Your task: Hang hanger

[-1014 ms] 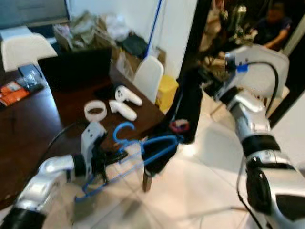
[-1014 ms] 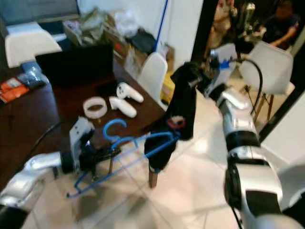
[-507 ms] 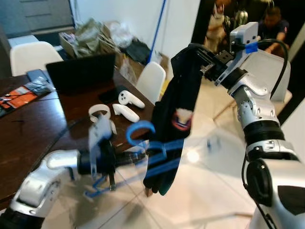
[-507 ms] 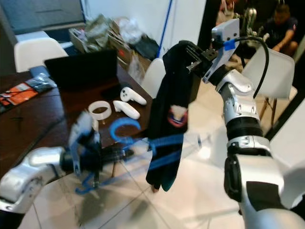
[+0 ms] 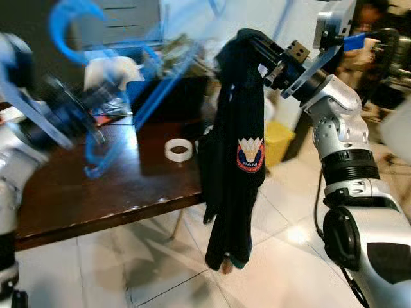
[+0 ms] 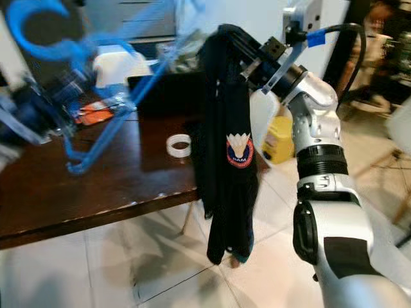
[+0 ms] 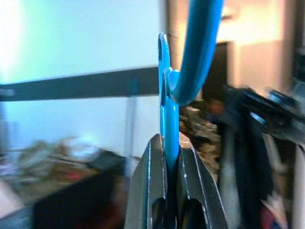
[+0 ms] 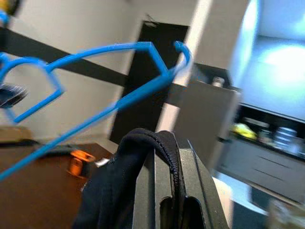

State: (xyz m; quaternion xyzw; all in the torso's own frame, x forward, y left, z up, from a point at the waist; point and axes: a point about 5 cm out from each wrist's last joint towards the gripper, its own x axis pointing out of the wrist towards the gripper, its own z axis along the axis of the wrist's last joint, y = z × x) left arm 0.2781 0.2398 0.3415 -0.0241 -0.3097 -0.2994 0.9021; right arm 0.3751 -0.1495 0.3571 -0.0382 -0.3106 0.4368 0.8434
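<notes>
Above the near-left part of the dark wooden table (image 5: 122, 186): blue hanger (image 5: 138, 90) held high in the left gripper (image 7: 167, 191), fingers (image 7: 147, 186) clenched on the flat stem below the hook, as seen in the left wrist view. Hook at upper left in the head views, curling over; long axis running diagonally from lower left up and toward the robot's right, one shoulder tip reaching toward the garment. Heavily blurred, so exact tilt uncertain.

Beyond the table's right edge: black garment (image 5: 234, 160) with a round shuttlecock badge, hanging vertically from the right gripper (image 8: 167, 176), fingers pinched on its bunched top hem; lower end dangling near the tiled floor (image 5: 282, 256), contact not determinable.

On the table near the right edge: white tape ring (image 5: 178, 149).

Risks, by judgement:
- Hanger tip catching a fold instead of entering an opening, caused by the bunched, closed hem.
- Hanger twisting in the narrow stem grip under side load.
- Garment slipping from the pinch if tugged by the hanger.
- Swinging fabric brushing the table edge.
</notes>
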